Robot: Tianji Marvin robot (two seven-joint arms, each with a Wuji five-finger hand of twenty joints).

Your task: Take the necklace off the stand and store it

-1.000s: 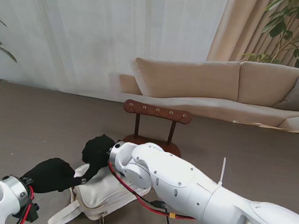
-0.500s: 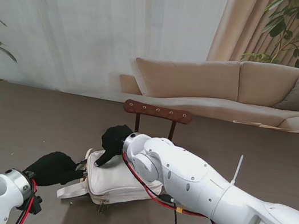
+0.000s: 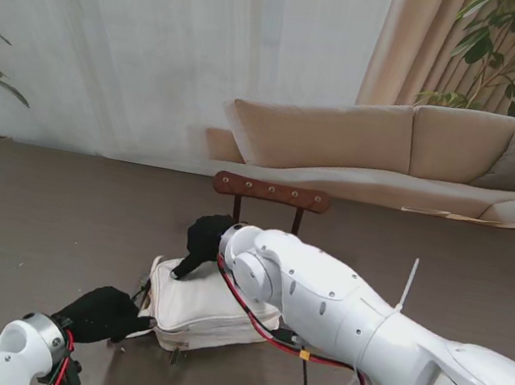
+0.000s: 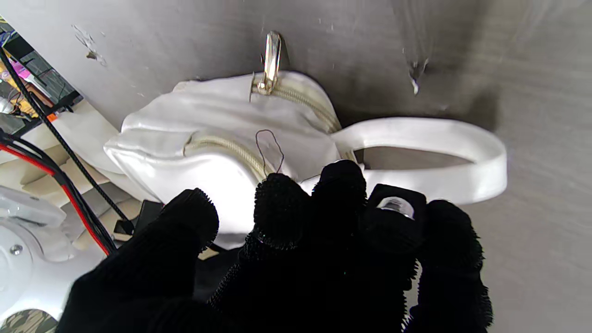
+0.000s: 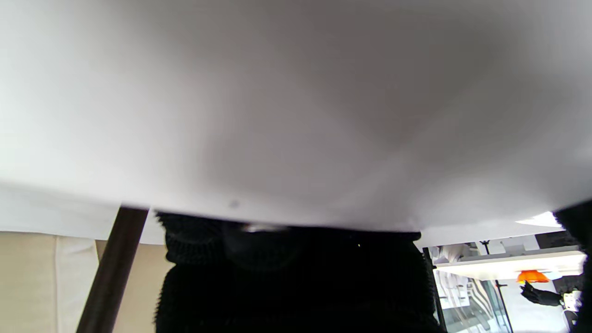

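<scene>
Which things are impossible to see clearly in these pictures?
- Necklace: left wrist view shows only a thin loop; the left robot hand hides the rest.
- White pouch: right wrist view is blurred white.
- Right robot hand: its grip is unclear, the right arm hides it.
- Stand: base hidden in stand view.

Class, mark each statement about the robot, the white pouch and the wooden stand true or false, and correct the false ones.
1. The right hand rests on the pouch. True.
2. The pouch's strap lies flat on the table. True.
3. A necklace hangs from the stand. False: its bar is bare.
4. The left hand is at the far end of the pouch. False: it is at the end nearer to me.
5. The zipper pull is metal. True.
6. The pouch is black. False: it is white.
</scene>
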